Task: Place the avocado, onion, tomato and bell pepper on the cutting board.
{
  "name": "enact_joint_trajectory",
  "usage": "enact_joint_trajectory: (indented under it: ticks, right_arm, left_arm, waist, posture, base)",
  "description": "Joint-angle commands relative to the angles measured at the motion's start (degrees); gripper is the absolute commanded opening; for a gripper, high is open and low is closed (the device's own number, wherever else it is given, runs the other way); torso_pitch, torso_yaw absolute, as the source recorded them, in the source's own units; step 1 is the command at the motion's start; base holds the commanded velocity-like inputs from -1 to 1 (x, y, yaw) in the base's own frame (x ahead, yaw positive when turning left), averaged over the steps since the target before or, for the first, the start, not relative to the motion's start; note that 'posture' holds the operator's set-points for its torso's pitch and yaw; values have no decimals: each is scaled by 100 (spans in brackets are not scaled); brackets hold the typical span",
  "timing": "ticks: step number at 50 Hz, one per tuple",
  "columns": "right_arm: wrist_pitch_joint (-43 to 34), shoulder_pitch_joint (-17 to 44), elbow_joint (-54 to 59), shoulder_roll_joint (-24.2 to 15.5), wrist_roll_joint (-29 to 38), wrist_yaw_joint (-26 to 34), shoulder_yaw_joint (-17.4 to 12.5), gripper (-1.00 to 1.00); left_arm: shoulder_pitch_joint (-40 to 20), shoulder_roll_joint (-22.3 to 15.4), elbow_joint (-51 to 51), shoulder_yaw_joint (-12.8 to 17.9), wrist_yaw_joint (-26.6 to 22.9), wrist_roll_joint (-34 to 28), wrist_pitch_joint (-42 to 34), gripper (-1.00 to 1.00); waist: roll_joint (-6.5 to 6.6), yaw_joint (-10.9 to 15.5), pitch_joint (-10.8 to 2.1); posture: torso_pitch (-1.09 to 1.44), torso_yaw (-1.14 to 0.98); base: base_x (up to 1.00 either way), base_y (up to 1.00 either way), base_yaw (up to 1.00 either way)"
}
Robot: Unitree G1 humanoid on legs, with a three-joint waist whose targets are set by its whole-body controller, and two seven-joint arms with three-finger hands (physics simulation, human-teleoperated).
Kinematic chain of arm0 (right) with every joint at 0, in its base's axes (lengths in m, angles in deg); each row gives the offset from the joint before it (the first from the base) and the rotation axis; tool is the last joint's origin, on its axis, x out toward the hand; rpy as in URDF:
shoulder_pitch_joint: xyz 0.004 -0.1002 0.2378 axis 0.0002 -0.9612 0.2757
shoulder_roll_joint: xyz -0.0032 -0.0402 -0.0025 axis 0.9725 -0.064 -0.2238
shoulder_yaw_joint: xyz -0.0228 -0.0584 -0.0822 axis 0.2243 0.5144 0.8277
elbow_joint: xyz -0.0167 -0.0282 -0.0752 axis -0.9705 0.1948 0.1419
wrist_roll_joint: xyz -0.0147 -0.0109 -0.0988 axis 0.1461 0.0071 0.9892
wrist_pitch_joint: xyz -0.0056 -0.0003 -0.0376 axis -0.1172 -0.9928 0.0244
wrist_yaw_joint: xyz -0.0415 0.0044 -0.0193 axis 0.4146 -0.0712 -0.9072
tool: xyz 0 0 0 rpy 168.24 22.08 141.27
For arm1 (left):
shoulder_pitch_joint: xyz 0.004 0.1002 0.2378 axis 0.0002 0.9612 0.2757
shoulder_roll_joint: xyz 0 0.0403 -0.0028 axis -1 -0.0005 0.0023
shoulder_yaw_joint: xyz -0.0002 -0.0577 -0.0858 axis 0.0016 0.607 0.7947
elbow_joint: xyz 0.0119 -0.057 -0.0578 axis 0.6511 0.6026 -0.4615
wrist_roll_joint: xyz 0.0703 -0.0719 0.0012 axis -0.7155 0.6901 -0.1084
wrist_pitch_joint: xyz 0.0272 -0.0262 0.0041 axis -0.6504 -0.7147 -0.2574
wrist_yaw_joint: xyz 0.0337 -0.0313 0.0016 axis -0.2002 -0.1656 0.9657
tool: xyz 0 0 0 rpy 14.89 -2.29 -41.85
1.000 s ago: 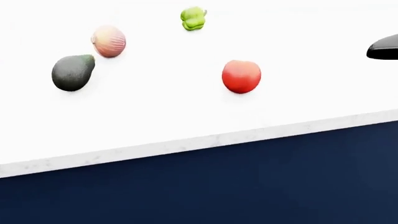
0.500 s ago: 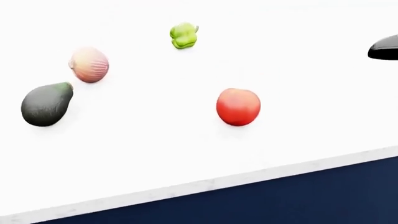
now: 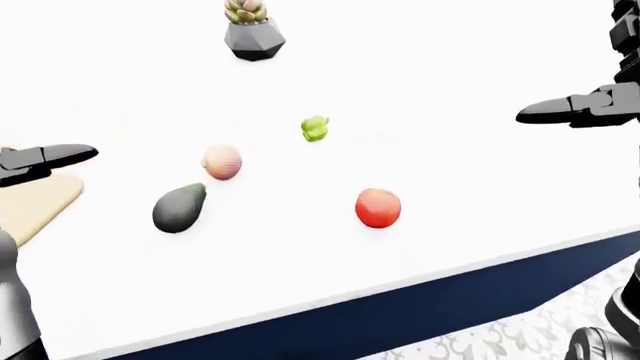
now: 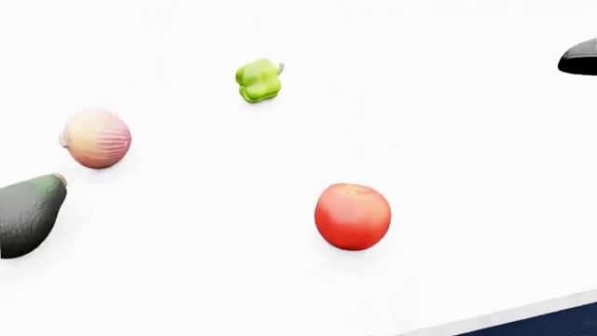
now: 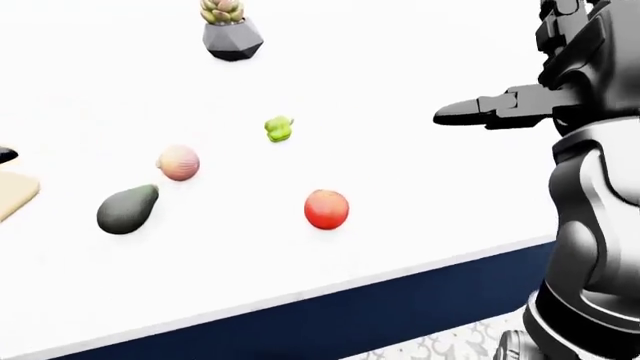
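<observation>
The left hand (image 3: 50, 159) reaches in from the left edge of the left-eye view with its fingers stretched out flat and holding nothing, hovering above the near corner of the cutting board (image 3: 35, 202), a pale wooden slab at that same edge. The right hand (image 5: 490, 109) hangs over the right side of the white desk (image 3: 450, 90), its fingers likewise extended and empty, well apart from every vegetable. All four task items lie loose on the desk, none of them on the board. The avocado (image 3: 179, 208) rests nearest the board, tilted with its narrow end pointing up and right toward the onion (image 3: 222, 161), which sits just beside it. The green bell pepper (image 3: 314, 128) lies higher in the view, to the right of the onion. The tomato (image 3: 378, 208) sits alone toward the lower right, nearest the desk's pale edge, below which the dark blue front panel (image 3: 400, 315) shows. At the top of the view stands a small succulent in a grey faceted pot (image 3: 253, 37).
</observation>
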Motion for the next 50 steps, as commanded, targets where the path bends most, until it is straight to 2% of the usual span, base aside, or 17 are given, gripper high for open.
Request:
enact_joint_trajectory:
  ticks: [1, 4, 5, 8, 10, 18, 19, 25, 28, 30, 32, 34, 41, 43, 45, 47, 50]
  right_arm:
    - [48, 231, 21, -96, -82, -146, -55, 100]
    - [30, 258, 142, -136, -134, -216, -2, 100]
    - [30, 270, 177, -141, -138, -227, 12, 100]
    - [-43, 372, 244, -163, -255, -287, -3, 100]
    - [286, 404, 390, -218, 173, -447, 177, 100]
    - [476, 499, 628, -109, 40, -266, 114, 100]
    - [474, 441, 613, -118, 68, -259, 150, 100]
    - [520, 497, 696, -118, 152, -246, 177, 100]
    - [547, 504, 743, -72, 208, -232, 251, 100]
    - [536, 603, 808, -74, 260, -242, 287, 100]
    - [492, 682, 941, -93, 392, -210, 356, 100]
    - [760, 663, 959, -65, 436, -92, 370, 100]
    - [1207, 1434, 2592, -112, 1106, -117, 679, 100]
    - [1493, 1632, 2920, -117, 1189, -72, 740, 100]
    - [1579, 1615, 3073, -193, 1404, 200, 905, 100]
    - [1949, 1693, 3428, -154, 1636, 399, 987, 100]
    - [2153, 1842, 3827, -52, 1975, 488, 1064, 100]
  left_arm:
    - [-103, -137, -167, 132, 33, 12, 157, 100]
    - [-101, -137, -158, 119, 28, -6, 174, 100]
    - [-102, -138, -161, 121, 27, -6, 170, 100]
    - [-108, -148, -150, 125, 25, -8, 171, 100]
    - [-107, -145, -153, 116, 23, -20, 175, 100]
    - [-100, -131, -136, 112, 14, -34, 187, 100]
    - [-103, -128, -132, 107, 14, -37, 185, 100]
    - [-100, -128, -155, 112, 18, -30, 167, 100]
    - [-96, -119, -147, 108, 15, -43, 178, 100]
    - [-109, -124, -127, 105, 13, -46, 181, 100]
    - [-105, -122, -126, 101, 9, -48, 184, 100]
    - [-106, -121, -114, 95, 2, -54, 188, 100]
    - [-122, -119, -83, 79, -5, -70, 191, 100]
    - [-139, -129, -43, 62, 24, -151, 238, 100]
    - [-121, -112, -48, 77, 5, -89, 207, 100]
    - [-123, -117, -59, 103, 30, -108, 264, 100]
    - [-137, -138, -94, 136, 56, 40, 206, 100]
  waist:
    - [6, 15, -93]
    - [317, -39, -113]
    - [222, -56, -79]
    - [161, -13, -168]
    - [130, 13, -174]
    - [71, 76, -193]
    - [107, 153, -280]
    - [154, 267, -147]
    - [-51, 259, -67]
    - [-476, 210, -66]
    - [-296, 119, 1]
    - [-260, 151, -103]
    - [-37, 71, -46]
    - [112, 11, -61]
    - [378, -53, -128]
    - [317, -45, -50]
    - [282, -38, -133]
  posture:
    - [0, 0]
    - [0, 0]
    - [0, 0]
    - [0, 0]
    - [0, 0]
    - [0, 0]
    - [0, 0]
    - [0, 0]
    - [0, 0]
    - [0, 0]
    - [0, 0]
    - [0, 0]
    - [0, 0]
    - [0, 0]
    - [0, 0]
    - [0, 0]
    - [0, 0]
  base:
    - [0, 0, 0]
    - [0, 0, 0]
    - [0, 0, 0]
    - [0, 0, 0]
    - [0, 0, 0]
    - [0, 0, 0]
    - [0, 0, 45]
    - [0, 0, 100]
    - [0, 0, 100]
    - [0, 0, 100]
    - [0, 0, 12]
    - [0, 0, 0]
    - [0, 0, 0]
    - [0, 0, 0]
    - [0, 0, 0]
    - [0, 0, 0]
    - [0, 0, 0]
